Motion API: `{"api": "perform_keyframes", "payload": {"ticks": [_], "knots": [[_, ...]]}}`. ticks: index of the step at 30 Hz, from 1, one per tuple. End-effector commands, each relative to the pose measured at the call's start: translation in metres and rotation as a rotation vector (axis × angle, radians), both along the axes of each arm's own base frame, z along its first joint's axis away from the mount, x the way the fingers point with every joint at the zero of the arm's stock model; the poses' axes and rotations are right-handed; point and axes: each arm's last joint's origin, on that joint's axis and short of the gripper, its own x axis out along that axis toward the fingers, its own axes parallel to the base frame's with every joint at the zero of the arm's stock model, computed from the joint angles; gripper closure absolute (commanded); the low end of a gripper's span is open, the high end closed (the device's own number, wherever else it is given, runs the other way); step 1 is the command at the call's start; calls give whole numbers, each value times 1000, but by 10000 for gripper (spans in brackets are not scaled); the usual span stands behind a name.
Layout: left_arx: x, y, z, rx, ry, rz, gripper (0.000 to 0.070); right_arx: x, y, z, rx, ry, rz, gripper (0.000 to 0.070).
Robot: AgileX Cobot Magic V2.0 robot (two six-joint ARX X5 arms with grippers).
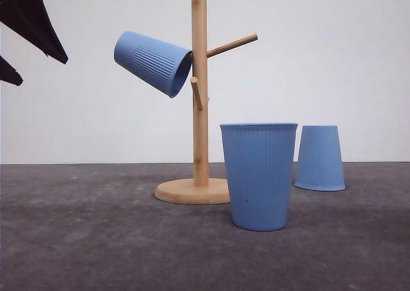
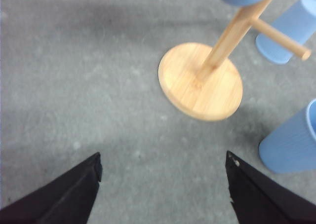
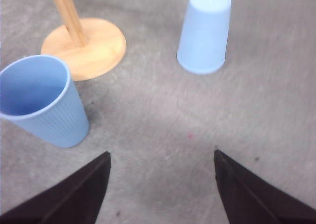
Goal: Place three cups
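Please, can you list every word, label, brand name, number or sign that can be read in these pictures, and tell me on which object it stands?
There is no readable text.
Hung cup: plain ribbed sides, no print.
Upright cup: plain, no label.
Upside-down cup: plain, no marking.
Wooden rack: bare wood, no brand.
Grey table: no signs.

Legible text, labels, brands, numbers, signs — none. The three cups (image 1: 259,175) carry plain ribbed sides without print; the wooden stand (image 1: 200,86) and the grey table (image 1: 96,240) bear no markings — nothing readable on any surface.
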Motion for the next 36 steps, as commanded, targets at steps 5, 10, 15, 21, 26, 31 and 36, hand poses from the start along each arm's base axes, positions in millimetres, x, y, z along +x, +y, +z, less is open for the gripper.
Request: {"api": "perform_keyframes", "payload": {"ticks": [5, 10, 15, 21, 26, 31, 36], "knots": [[0, -1, 3, -23, 10, 15, 230, 47, 9, 31, 20, 165, -43, 275], [0, -1, 3, -23, 11, 15, 230, 97, 18, 46, -3, 246, -40, 212], [0, -1, 3, -23, 10, 16, 230, 150, 27, 51, -29, 262, -21, 197], [0, -1, 3, -23, 10, 16, 230, 202, 37, 44, -32, 258, -18, 107], [0, -1, 3, -26, 12, 18, 230, 236, 42, 29, -50, 238, -42, 76], [0, -1, 3, -26, 12, 18, 230, 259, 42, 3, -58, 257, -65, 72], [0, -1, 3, -26, 12, 18, 230, 274, 36, -20, -51, 288, -95, 73]]}}
